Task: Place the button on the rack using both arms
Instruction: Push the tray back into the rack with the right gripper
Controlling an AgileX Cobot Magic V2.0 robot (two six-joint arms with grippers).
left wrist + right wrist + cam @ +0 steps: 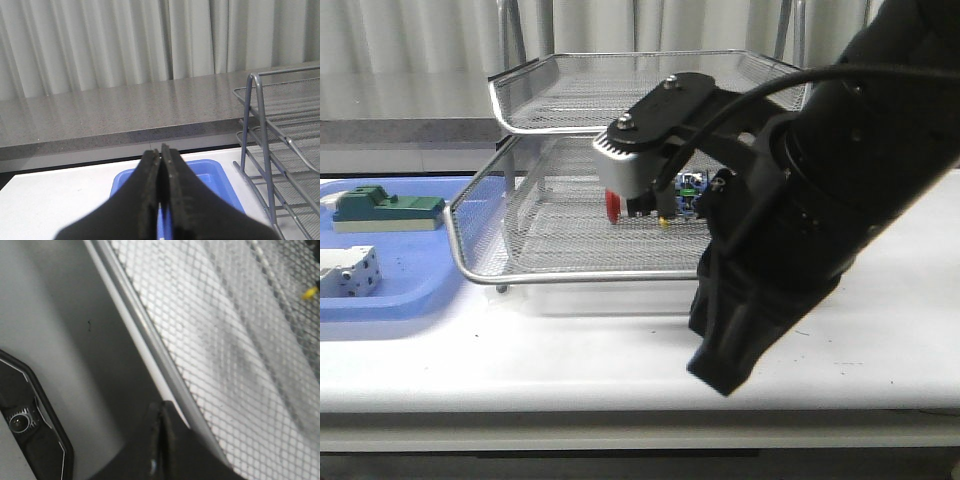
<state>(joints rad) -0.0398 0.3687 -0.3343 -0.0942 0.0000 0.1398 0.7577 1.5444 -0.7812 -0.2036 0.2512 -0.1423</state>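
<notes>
The button shows only in part: its red head [613,207] peeks out under my right arm's light grey block [620,170], over the mesh of the rack's middle tier. The silver wire rack [520,270] stands mid-table. My right arm [820,200] reaches across the rack's front and hides part of the button. In the right wrist view my right gripper [160,407] is shut with nothing in it, its tips by the rack's rim [145,335]. My left gripper [160,150] is shut and empty above the blue tray, with the rack [260,125] off to its side.
A blue plastic tray [420,300] lies left of the rack, holding a green block [385,207] and a white block [350,272]. A grey counter [125,110] and curtains stand behind the table. A black housing with a lens [20,422] is close to the right gripper.
</notes>
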